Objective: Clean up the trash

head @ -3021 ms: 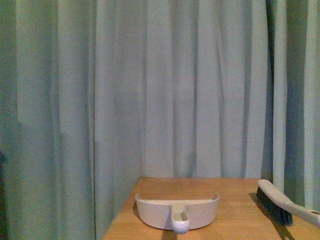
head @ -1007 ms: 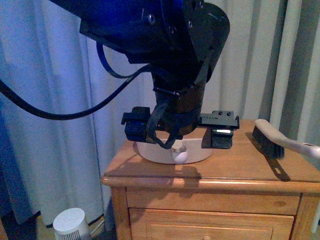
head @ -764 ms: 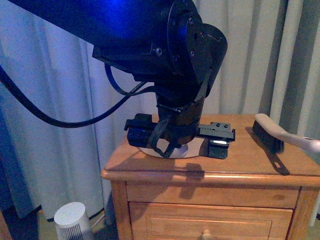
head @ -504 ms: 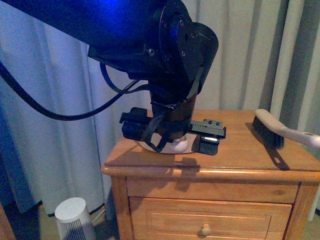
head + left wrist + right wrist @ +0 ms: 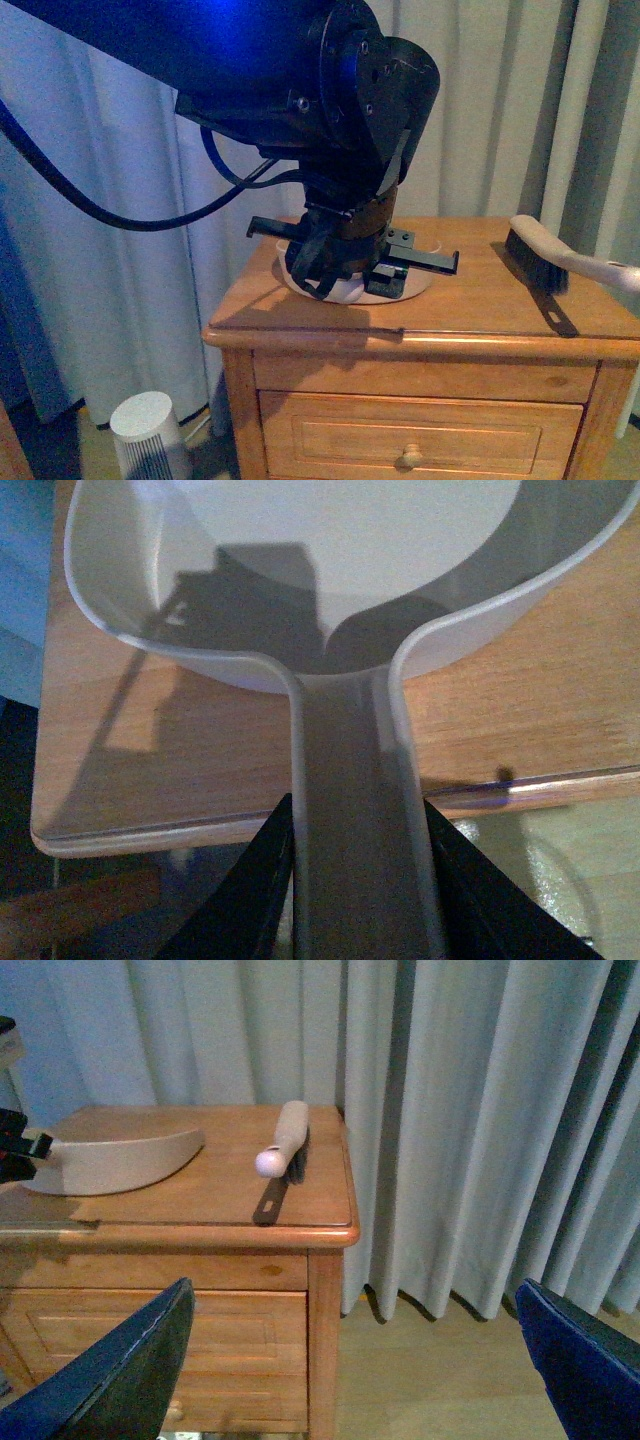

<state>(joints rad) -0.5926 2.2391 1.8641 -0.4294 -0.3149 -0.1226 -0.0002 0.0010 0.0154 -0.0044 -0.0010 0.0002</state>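
Note:
My left gripper (image 5: 345,278) is shut on the handle of the pale dustpan (image 5: 412,283), which rests on the wooden nightstand (image 5: 480,320). In the left wrist view the handle (image 5: 350,810) runs between the two dark jaws (image 5: 355,900) and the empty pan (image 5: 330,570) lies on the top. My right gripper (image 5: 355,1360) is open and empty, held in the air to the right of the nightstand, facing it. The dustpan also shows in the right wrist view (image 5: 115,1160). No white paper wad shows in any view.
A hand brush (image 5: 545,260) lies at the right of the nightstand top, and also shows in the right wrist view (image 5: 285,1140). Pale curtains (image 5: 500,100) hang behind. A small white round appliance (image 5: 150,435) stands on the floor at the left. Drawers (image 5: 410,440) face front.
The view has drawn back and down from the tabletop to show the nightstand. My left arm came in over the dustpan and closed on its handle; the pan has shifted slightly.

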